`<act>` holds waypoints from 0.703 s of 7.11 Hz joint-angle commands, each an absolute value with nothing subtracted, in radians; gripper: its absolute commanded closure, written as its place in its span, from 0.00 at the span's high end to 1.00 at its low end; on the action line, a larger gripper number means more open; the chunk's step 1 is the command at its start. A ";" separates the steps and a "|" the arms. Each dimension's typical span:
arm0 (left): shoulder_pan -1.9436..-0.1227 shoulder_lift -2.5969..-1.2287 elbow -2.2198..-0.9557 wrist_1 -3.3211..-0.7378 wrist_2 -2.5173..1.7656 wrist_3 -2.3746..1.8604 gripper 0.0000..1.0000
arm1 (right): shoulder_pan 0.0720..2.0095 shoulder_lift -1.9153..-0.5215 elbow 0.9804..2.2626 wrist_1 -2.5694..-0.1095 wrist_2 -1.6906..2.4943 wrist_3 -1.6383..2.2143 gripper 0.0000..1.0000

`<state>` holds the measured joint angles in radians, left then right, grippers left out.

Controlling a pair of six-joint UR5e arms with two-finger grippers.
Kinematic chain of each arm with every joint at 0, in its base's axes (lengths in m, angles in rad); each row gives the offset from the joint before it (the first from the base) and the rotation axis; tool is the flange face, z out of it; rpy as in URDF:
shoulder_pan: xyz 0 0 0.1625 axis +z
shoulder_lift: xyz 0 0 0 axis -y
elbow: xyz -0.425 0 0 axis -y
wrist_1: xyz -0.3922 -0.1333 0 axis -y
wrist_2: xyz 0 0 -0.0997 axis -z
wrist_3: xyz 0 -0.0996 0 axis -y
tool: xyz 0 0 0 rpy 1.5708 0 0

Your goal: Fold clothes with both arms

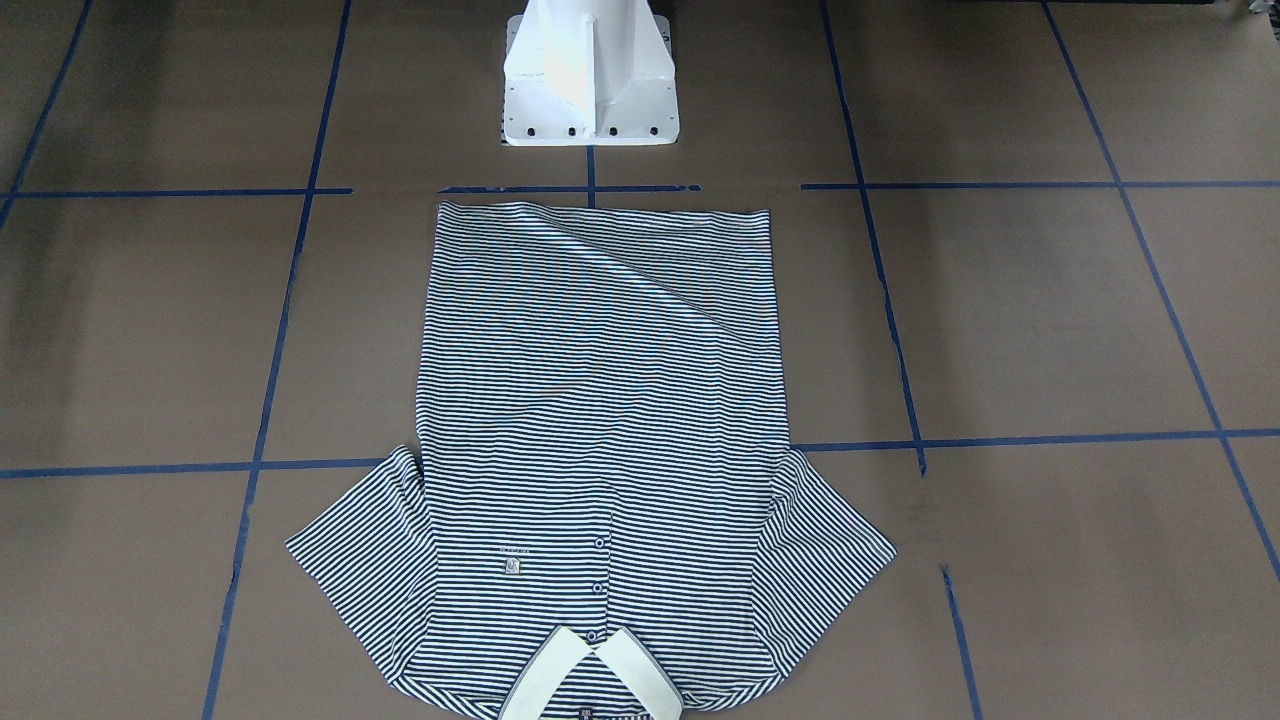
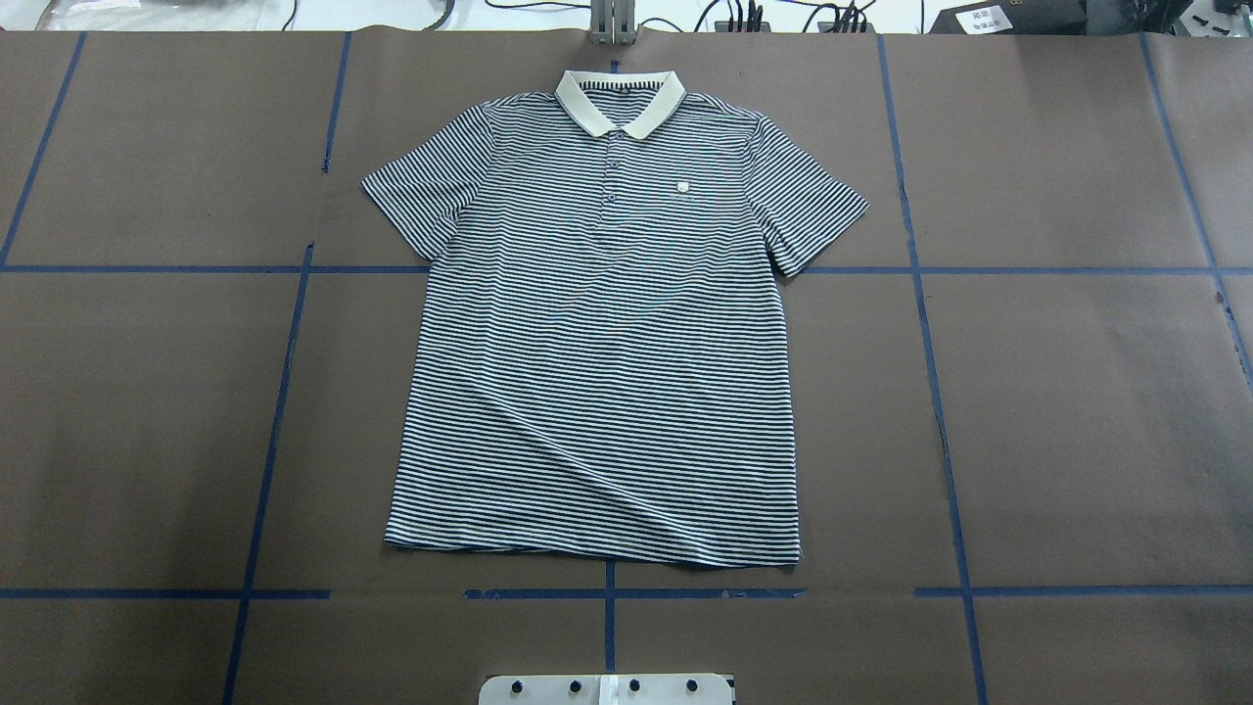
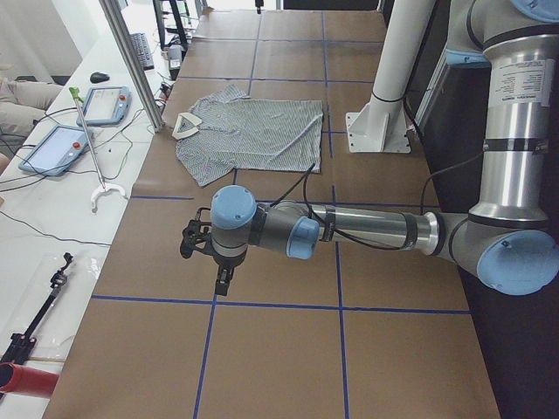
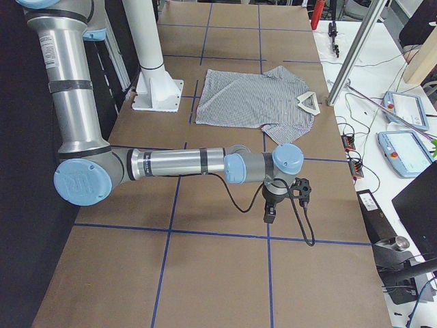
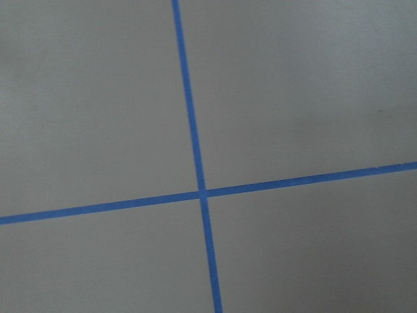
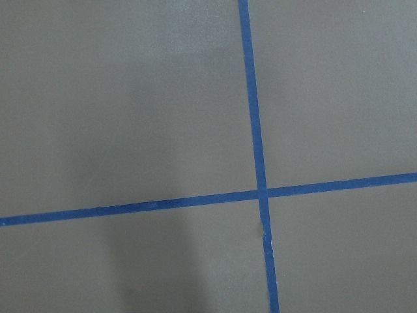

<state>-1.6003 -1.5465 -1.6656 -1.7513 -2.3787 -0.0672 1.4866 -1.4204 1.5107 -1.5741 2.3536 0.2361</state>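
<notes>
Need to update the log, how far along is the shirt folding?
Nothing is folded yet: the polo shirt lies flat, face up, both sleeves spread. Nothing is in hand; the left arm and right arm hover over the table, away from it. Every fold is left.

Bench [image 2: 1077, 411] covered in brown paper, gridded with blue tape lines [image 2: 935, 392]. Light even and diffuse, soft shadows only. Cables [image 2: 764, 15] bunched along the far edge in the overhead view. White side table [image 3: 61, 218] runs beside the bench, carrying blue-edged tablet pendants [image 3: 54, 148], a keyboard [image 3: 140, 48] and loose wires. Aluminium post [image 3: 131, 61] stands at the bench edge.
</notes>
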 commanded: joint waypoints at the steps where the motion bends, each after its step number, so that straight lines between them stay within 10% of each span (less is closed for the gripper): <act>1: -1.605 -1.539 -1.690 -1.761 -2.388 -0.066 1.00 | 1.486 -1.422 1.514 -1.571 2.361 0.238 1.00; 5: -1.600 -1.494 -1.736 -1.773 -2.391 -0.069 1.00 | 1.250 -1.427 1.540 -1.317 2.398 0.261 1.00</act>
<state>-1.6013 -1.5218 -1.7155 -1.7677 -2.3893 -0.0720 1.3640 -1.4276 1.5337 -1.4323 2.3968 0.2498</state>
